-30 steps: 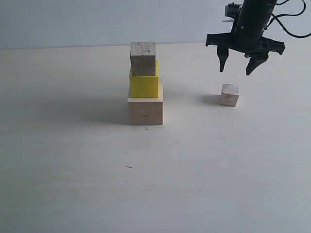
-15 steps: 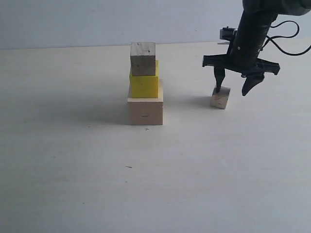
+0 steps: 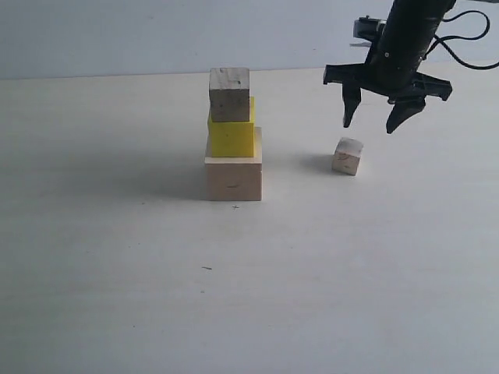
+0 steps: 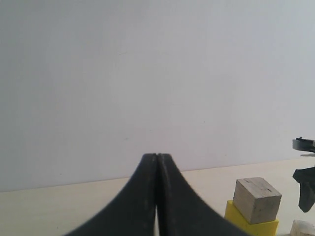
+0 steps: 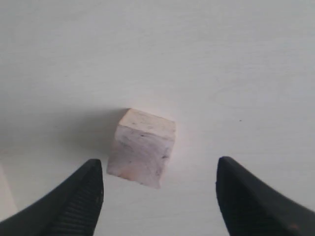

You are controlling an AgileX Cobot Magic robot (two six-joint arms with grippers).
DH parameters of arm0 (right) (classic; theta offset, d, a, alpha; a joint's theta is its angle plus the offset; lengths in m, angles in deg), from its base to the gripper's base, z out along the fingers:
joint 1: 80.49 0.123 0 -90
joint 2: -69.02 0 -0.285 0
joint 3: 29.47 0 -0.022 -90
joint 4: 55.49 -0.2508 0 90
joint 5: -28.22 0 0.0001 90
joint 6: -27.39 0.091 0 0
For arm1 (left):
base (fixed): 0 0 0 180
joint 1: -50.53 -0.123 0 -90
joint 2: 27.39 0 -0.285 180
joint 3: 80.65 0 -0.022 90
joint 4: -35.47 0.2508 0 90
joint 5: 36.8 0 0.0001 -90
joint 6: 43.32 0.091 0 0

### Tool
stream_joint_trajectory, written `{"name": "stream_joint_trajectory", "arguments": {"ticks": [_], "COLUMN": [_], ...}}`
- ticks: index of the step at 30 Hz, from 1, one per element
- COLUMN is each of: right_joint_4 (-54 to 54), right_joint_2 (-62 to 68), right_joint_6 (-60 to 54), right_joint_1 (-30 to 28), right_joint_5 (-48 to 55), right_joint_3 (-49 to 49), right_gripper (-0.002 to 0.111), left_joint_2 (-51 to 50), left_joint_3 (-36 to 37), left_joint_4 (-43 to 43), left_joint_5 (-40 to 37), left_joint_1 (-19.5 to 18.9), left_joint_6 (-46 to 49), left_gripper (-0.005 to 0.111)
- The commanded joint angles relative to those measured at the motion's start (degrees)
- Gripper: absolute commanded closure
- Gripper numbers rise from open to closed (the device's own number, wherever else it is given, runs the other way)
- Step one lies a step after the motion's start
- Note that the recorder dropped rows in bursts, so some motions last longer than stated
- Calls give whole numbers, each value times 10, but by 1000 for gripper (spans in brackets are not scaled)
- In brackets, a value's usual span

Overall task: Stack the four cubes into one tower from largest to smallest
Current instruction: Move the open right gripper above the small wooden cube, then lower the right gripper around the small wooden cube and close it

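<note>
Pale tabletop [image 3: 117, 273] under everything. Right gripper [image 3: 369, 125] spread wide and empty, hanging clear of the tabletop; left gripper [image 4: 156, 157] pressed together on nothing. Stacked left of centre: largest pale wood cube [image 3: 233, 178] at the base, yellow cube [image 3: 231, 139] on it, knotty wood cube [image 3: 229, 94] on top. Tiniest cube [image 3: 347, 157] alone on the tabletop, right of the stack, below the right gripper, not held.

It looked like a robotics lab bench rather than a home or a shop: a plain pale desk [image 3: 117, 296] ran back to a blank grey-white wall [image 3: 156, 35], a black, cabled robot arm [image 3: 409, 35] hung over the desk's far right part, and simple wooden and yellow test cubes [image 3: 232, 139] stood on it.
</note>
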Motion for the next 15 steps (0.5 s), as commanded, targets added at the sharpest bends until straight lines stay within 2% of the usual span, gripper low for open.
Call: {"name": "stream_joint_trajectory", "arguments": {"ticks": [1, 7, 15], "right_joint_4": [-37, -59, -37], "right_joint_2": [-8, -3, -3], "right_joint_6": [6, 11, 53], "right_joint_1": [1, 1, 5], "right_joint_5": [-11, -30, -30], "right_joint_3": [3, 3, 3], "right_gripper": [45, 45, 45], "left_joint_2": [1, 1, 1], "left_joint_3": [0, 0, 0], "left_joint_4": [-3, -3, -3], "left_joint_5": [-3, -4, -4], "left_joint_1": [3, 3, 3], "left_joint_6": [-2, -2, -2], "left_gripper": [107, 107, 107]}}
